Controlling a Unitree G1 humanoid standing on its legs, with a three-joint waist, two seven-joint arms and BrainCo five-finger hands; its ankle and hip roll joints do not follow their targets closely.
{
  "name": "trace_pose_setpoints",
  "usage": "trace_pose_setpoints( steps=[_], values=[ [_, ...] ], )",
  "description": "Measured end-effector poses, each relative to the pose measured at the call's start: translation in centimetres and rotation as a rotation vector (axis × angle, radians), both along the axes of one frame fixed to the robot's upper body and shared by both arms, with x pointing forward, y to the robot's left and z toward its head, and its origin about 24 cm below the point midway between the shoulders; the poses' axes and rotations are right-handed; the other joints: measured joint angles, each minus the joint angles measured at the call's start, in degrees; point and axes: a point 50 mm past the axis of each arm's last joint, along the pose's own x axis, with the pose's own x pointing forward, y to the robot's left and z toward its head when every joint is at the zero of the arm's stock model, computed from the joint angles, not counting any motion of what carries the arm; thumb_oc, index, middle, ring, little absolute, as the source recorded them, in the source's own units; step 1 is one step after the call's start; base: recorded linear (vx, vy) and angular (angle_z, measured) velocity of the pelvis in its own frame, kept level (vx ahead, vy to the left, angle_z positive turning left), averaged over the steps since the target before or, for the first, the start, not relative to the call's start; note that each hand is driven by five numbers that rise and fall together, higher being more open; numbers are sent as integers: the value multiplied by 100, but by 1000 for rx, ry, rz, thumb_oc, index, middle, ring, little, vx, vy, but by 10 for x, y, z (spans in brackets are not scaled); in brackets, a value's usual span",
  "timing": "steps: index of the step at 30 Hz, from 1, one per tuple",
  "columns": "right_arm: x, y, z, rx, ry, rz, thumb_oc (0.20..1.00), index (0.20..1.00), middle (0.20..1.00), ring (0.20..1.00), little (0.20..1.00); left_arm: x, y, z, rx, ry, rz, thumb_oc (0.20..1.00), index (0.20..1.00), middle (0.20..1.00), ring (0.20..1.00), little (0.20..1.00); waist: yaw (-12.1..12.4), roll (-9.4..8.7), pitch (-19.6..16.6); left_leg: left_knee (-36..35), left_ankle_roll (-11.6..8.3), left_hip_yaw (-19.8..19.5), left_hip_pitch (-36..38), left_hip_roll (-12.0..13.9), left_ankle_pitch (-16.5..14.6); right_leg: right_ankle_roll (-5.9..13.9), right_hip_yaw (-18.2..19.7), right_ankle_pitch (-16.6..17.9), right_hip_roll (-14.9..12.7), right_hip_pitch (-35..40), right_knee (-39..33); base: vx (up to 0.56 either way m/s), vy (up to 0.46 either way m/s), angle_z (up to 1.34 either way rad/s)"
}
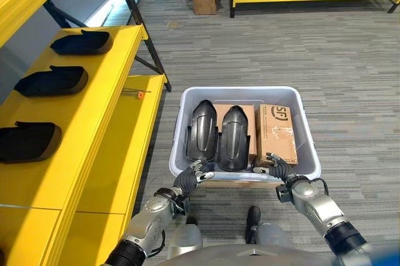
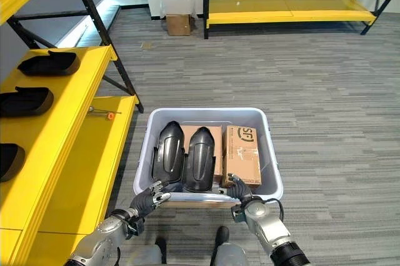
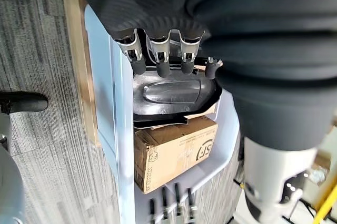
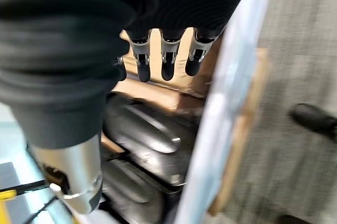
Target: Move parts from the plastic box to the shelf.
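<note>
We judge the two black parts (image 1: 217,135) in the plastic box (image 1: 294,98) rigid, smooth, slippery; grip their long edges. Left robot hand (image 1: 191,175) and right robot hand (image 1: 280,167) hover open, empty, at the box's near rim.

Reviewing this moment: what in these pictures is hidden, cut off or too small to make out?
- Box floor: hidden in the eye views under the two black parts and cardboard boxes in the plastic box.
- Nearest black part on the shelf: cut off by the right eye view's edge.
- Small orange-tipped item on the lower shelf board: too small to identify.
- Right hand: its wrist view is blurred, so contact with the cardboard is unclear.
</note>
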Motion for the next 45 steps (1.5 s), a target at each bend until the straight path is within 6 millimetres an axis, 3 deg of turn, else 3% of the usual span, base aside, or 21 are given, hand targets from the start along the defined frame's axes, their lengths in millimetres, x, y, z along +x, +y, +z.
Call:
trace_pose_setpoints(
  steps=[1, 4, 6, 8, 12, 15, 19, 23, 25, 27, 29, 33, 35, 38, 39, 43, 45],
  values=[
    [3, 2, 2, 6, -9, -3, 1000, 1000, 1000, 1000, 1000, 2, 2, 0, 8, 1, -5, 1000, 1000, 1000, 1000, 1000, -46, -32, 19, -171, -99, 33, 85, -90, -13, 80, 53, -8, -107, -74, 122, 51, 244, -20],
    [-6, 9, -11, 41, 44, -18, 1000, 1000, 1000, 1000, 1000, 4, 11, 1, 47, 4, -13, 1000, 1000, 1000, 1000, 1000, -51, -387, -66, -348, 53, 132, 125, -413, 65, 260, 224, 91, -359, -110, 65, 111, 238, -6],
    [-12, 21, -23, 87, 92, -36, 1000, 1000, 1000, 1000, 1000, -1, 22, -2, 86, 22, -9, 1000, 1000, 1000, 1000, 1000, -17, -523, -147, -368, 114, 156, 231, -487, 23, 321, 245, 162, -435, 2, 19, 102, 78, -2],
    [-11, 32, -21, 128, 79, -29, 1000, 1000, 1000, 1000, 1000, -6, 35, -4, 139, 34, 17, 1000, 1000, 1000, 1000, 1000, 73, -619, -242, -367, 86, 160, 272, -505, 8, 400, 229, 213, -465, 111, -161, 71, 24, 7],
    [-3, 29, -14, 103, 22, -74, 1000, 1000, 1000, 1000, 1000, -16, 46, -3, 147, 29, 40, 1000, 1000, 1000, 1000, 1000, 374, -693, -285, -357, 36, 70, 239, -404, -8, 410, 140, 236, -359, 201, -335, 18, -33, 11],
    [2, 27, -9, 96, -16, -97, 1000, 1000, 1000, 1000, 1000, -20, 45, 1, 139, 18, 11, 1000, 1000, 1000, 1000, 1000, 439, -718, -280, -353, -26, -1, 165, -317, -11, 407, 63, 236, -273, 201, -378, 1, -45, 12],
    [15, 15, -5, 63, -56, -166, 1000, 1000, 1000, 1000, 1000, -12, 44, 10, 131, -24, 3, 1000, 1000, 1000, 1000, 1000, 492, -878, -176, -322, -151, -63, 37, -154, 9, 323, -17, 240, -131, 197, -450, -29, -115, 6],
    [27, -2, -2, 51, -81, -249, 1000, 1000, 1000, 1000, 1000, 5, 44, 32, 146, -104, -44, 1000, 1000, 1000, 1000, 1000, 672, -1079, 52, -61, -306, -184, -348, 95, -27, 258, -93, 272, 107, 18, -500, -97, -112, 8],
    [39, -9, 10, 35, -136, -245, 1000, 1000, 1000, 1000, 1000, 10, 45, 35, 155, -95, -56, 1000, 1000, 1000, 1000, 1000, 723, -1078, 153, 65, -357, -220, -578, 172, -28, 181, -149, 327, 181, -133, -503, -167, -69, 0],
    [67, -18, 39, 21, -248, -250, 1000, 1000, 1000, 1000, 1000, 20, 48, 42, 162, -109, -59, 1000, 1000, 1000, 1000, 1000, 739, -1024, 482, 271, -406, -306, -904, 247, -5, 50, -168, 427, 267, -346, -505, -163, -33, 4],
    [93, -32, 79, 26, -384, -298, 1000, 1000, 1000, 1000, 1000, 31, 47, 50, 163, -141, -61, 1000, 1000, 1000, 1000, 1000, 766, -870, 873, 446, -453, -364, -1170, 289, 25, -54, -210, 536, 314, -539, -515, -171, 3, 3],
    [117, -53, 130, 29, -532, -360, 1000, 1000, 1000, 1000, 1000, 43, 43, 61, 131, -179, -51, 1000, 1000, 1000, 1000, 1000, 770, -528, 1319, 621, -471, -465, -1532, 276, 81, -123, -285, 647, 311, -782, -503, -169, 52, 9],
    [124, -54, 142, 48, -561, -381, 1000, 1000, 1000, 1000, 1000, 49, 42, 66, 114, -191, -22, 1000, 1000, 1000, 1000, 1000, 776, -442, 1534, 669, -465, -470, -1645, 268, 102, -130, -281, 684, 302, -884, -483, -149, 68, -1],
    [123, -52, 137, 64, -546, -382, 1000, 1000, 1000, 1000, 1000, 53, 38, 69, 82, -200, 3, 1000, 1000, 1000, 1000, 1000, 785, -352, 1595, 747, -445, -470, -1941, 230, 126, -130, -265, 696, 250, -1194, -375, -169, 76, 0],
    [120, -53, 132, 63, -537, -379, 1000, 1000, 1000, 1000, 1000, 54, 35, 71, 60, -209, 7, 1000, 1000, 1000, 1000, 1000, 795, -237, 1720, 716, -419, -460, -1950, 172, 147, -130, -244, 696, 190, -1234, -348, -176, 69, 1],
    [121, -53, 137, 69, -558, -363, 1000, 1000, 1000, 1000, 1000, 55, 36, 73, 60, -232, 20, 1000, 1000, 1000, 1000, 1000, 796, -216, 1732, 626, -400, -452, -1955, 143, 183, -126, -237, 698, 159, -1267, -355, -90, 30, 2],
    [125, -47, 152, 90, -618, -341, 1000, 1000, 1000, 1000, 1000, 56, 37, 74, 51, -243, 40, 1000, 1000, 1000, 1000, 1000, 802, -210, 1730, 584, -398, -444, -2022, 121, 228, -123, -235, 708, 139, -1371, -354, -51, 36, 1]
  ],
)
